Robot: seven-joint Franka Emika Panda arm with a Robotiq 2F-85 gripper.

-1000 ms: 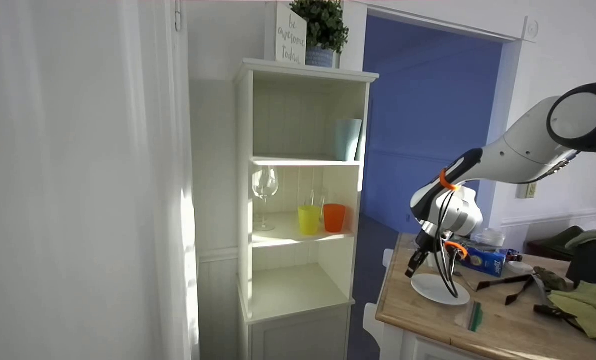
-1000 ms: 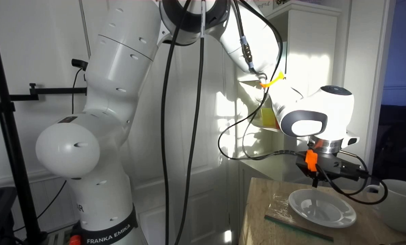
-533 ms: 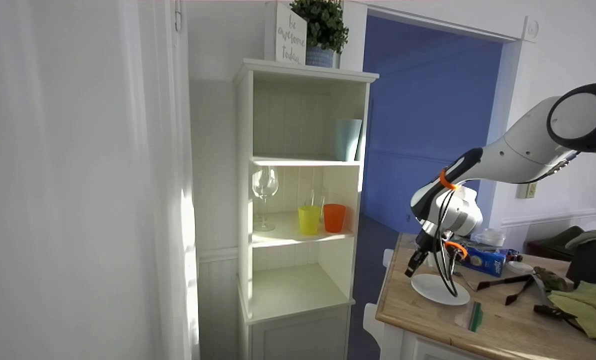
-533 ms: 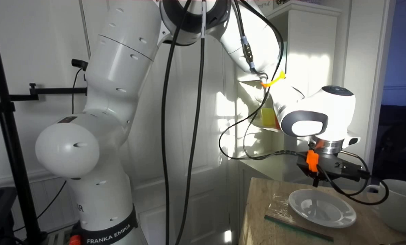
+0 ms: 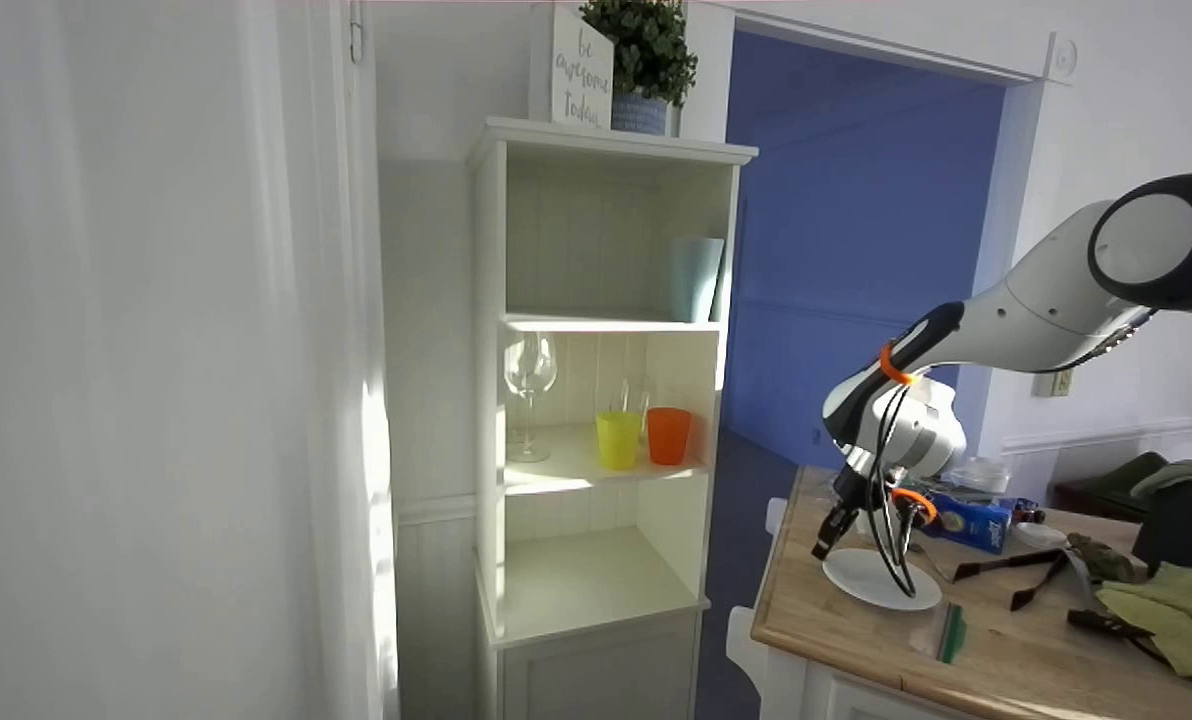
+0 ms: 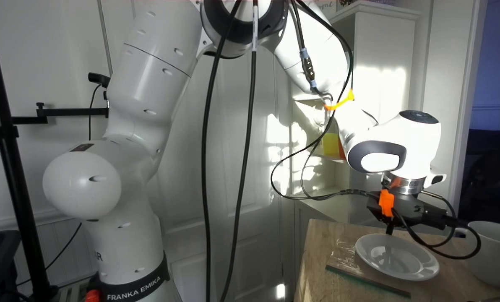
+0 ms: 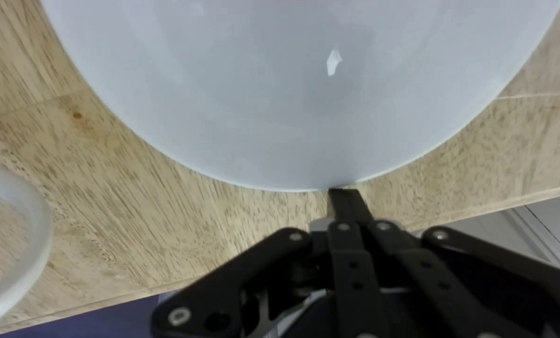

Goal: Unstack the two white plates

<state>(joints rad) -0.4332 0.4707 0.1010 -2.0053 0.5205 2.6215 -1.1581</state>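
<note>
A white round plate (image 6: 394, 260) lies on the wooden counter; it also shows in an exterior view (image 5: 861, 577) and fills the top of the wrist view (image 7: 261, 117). Only one plate outline is visible; whether a second plate lies beneath it I cannot tell. My gripper (image 7: 343, 190) points down with its fingers together, nothing visible between them. Its tips are at the plate's rim, on the side near the counter edge; whether they touch the rim is unclear. The gripper also shows at the rim in both exterior views (image 5: 821, 550) (image 6: 389, 228).
A large white mug (image 6: 495, 251) stands beside the plate; its handle (image 7: 40, 234) shows in the wrist view. A clear bag with a green strip (image 5: 952, 633) lies close to the plate. A blue box (image 5: 971, 522) and tongs (image 5: 1006, 565) lie farther along the counter.
My gripper has moved down slightly toward the plate's rim over the last half second. The fingers stay together. The plate shows no clear movement.
</note>
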